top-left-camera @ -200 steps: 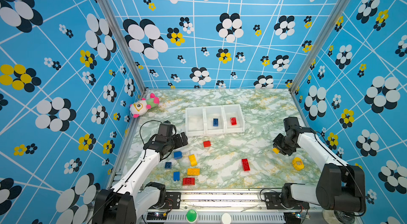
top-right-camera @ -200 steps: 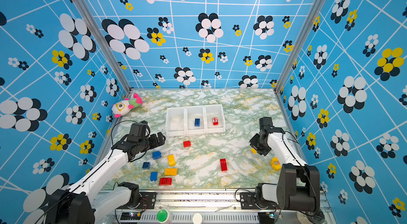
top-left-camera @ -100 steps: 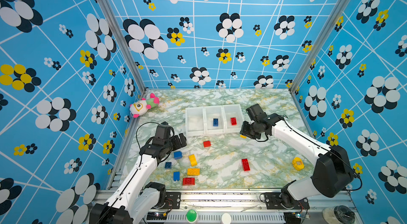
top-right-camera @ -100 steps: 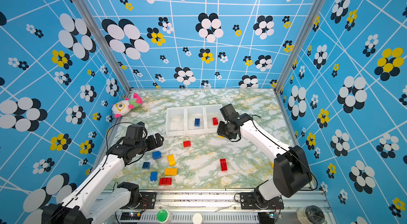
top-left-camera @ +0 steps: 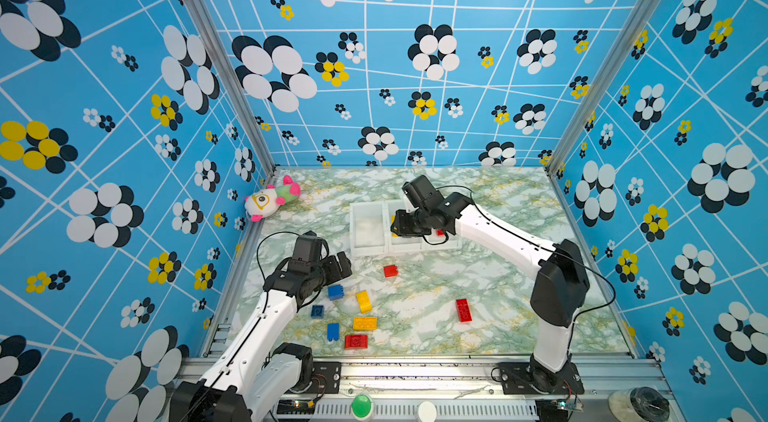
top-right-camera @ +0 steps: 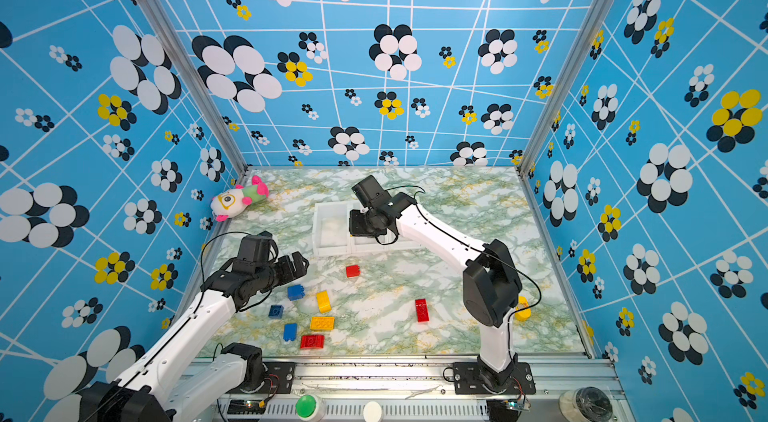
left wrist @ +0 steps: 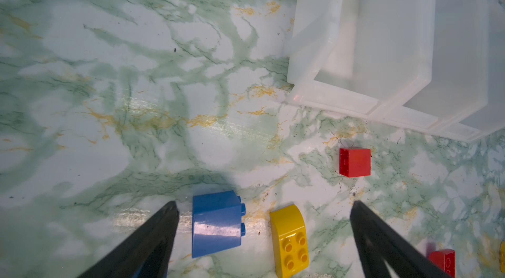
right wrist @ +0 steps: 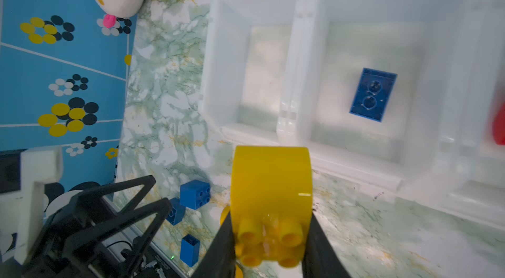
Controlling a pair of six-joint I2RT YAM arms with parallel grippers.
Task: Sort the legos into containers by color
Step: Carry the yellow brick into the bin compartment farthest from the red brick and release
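**Yellow brick held over the containers**

The right gripper (right wrist: 270,222) was clamped on a yellow brick (right wrist: 270,178), one finger pressed to each side and the studs facing the wrist camera. In both top views it hung over the containers (top-left-camera: 368,233), roughly at the wall between the middle bin and the bin nearest the worktop's left edge. Which of the two bins it was above could not be told. The row of bins stood toward the far edge of the worktop (top-left-camera: 415,299), about midway along it. A blue brick (right wrist: 373,94) lay in the middle bin, and a red piece (right wrist: 500,126) showed in the third.

The left gripper (left wrist: 263,204) stood wide open and held nothing. It was over the left part of the worktop, where a blue block (left wrist: 216,224) and a curved yellow brick (left wrist: 289,238) showed between its fingers in the wrist view. A small red brick (left wrist: 354,162) lay between those two and the containers. A long red brick (top-left-camera: 463,310) lay well apart toward the right. A round yellow piece (top-right-camera: 521,310) sat near the right edge, partly hidden by the right arm (top-right-camera: 490,287). A plush toy (top-left-camera: 270,200) lay in the far left corner.
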